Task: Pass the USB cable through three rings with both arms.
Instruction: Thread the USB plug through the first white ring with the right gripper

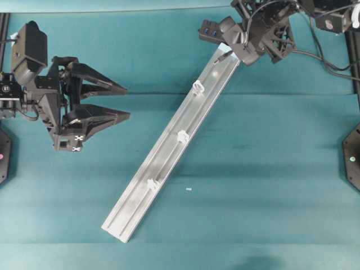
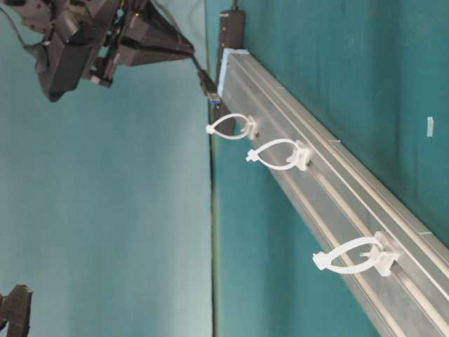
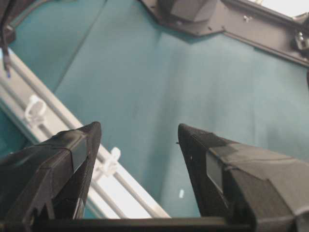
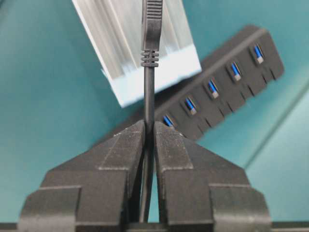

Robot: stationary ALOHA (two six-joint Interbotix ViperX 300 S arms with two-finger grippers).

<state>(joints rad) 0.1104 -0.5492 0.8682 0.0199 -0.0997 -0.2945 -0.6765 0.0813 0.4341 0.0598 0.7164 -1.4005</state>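
step in hand, by judgement: threading not begun; all three rings (image 1: 182, 135) bare, no cord through any. right tool (image 4: 149, 126) pinched narrow on the usb cable (image 4: 149, 92), just behind the ribbed strain relief; plug end points out past the tips toward the top end of the rail (image 1: 169, 147). in table-level view plug tip hangs just short of the nearest ring (image 2: 230, 126), not in it. left tool (image 1: 125, 101) wide, holding nothing, parked well apart from rail on left of worktop (image 1: 270, 185).

next move prob needs: plug lined up w/ ring opening, fed along rail axis; left tool ready to take plug on far side.

materials: cable thin, black, rubbery, flexible, likely to droop beyond grip. rings translucent white plastic loops, standing up off rail. rail silver aluminium, long, grooved, lying diagonal. hub (image 4: 227, 82) black bar w/ blue ports, beside rail's top end. worktop teal cloth, matte. tool fingers black, triangular, ridged inner faces.
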